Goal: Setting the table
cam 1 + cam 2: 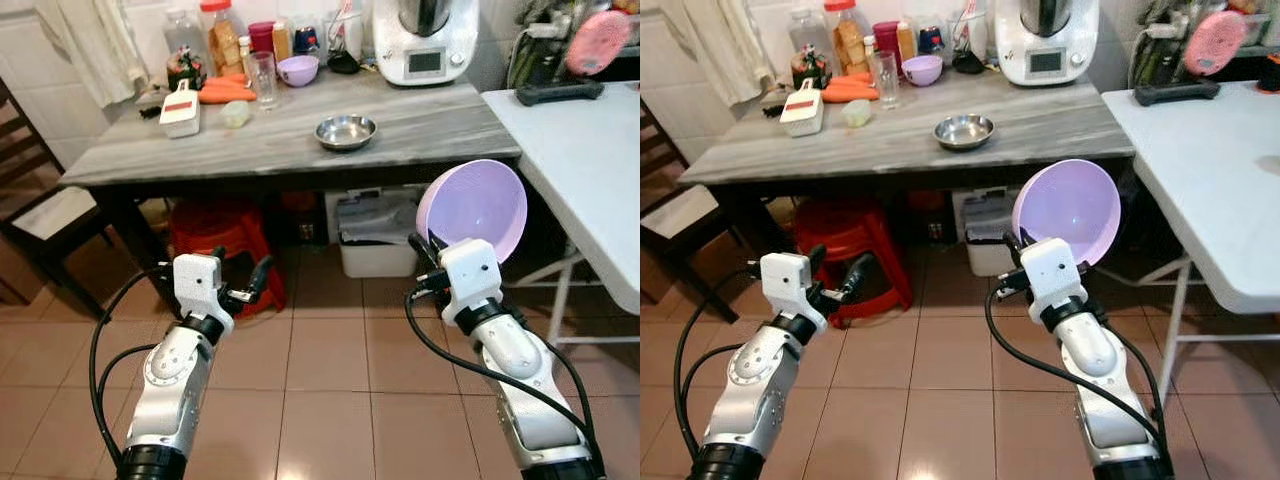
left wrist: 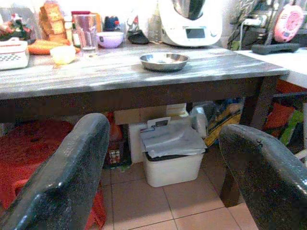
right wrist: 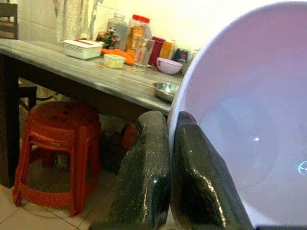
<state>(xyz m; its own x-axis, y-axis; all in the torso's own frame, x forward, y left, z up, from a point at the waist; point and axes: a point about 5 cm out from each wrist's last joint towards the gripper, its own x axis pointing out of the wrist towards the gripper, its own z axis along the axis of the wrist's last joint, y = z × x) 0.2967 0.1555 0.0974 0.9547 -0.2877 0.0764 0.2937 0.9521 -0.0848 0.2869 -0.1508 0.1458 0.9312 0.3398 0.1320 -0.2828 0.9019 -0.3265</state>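
The right gripper (image 1: 425, 262) pinches the rim of a purple bowl (image 1: 473, 209) held tilted above the floor, short of the grey table (image 1: 420, 135). That thin edge hold could slip. The left gripper (image 1: 250, 285) hangs open, empty.

My right gripper (image 1: 425, 262) holds a large, pale lilac plastic bowl (image 1: 473, 208) by its rim, jaws pinched on the edge. The bowl is tipped on its side, its smooth empty hollow facing me, raised above the tiled floor, in front of the grey wood-grain tabletop (image 1: 420, 135).
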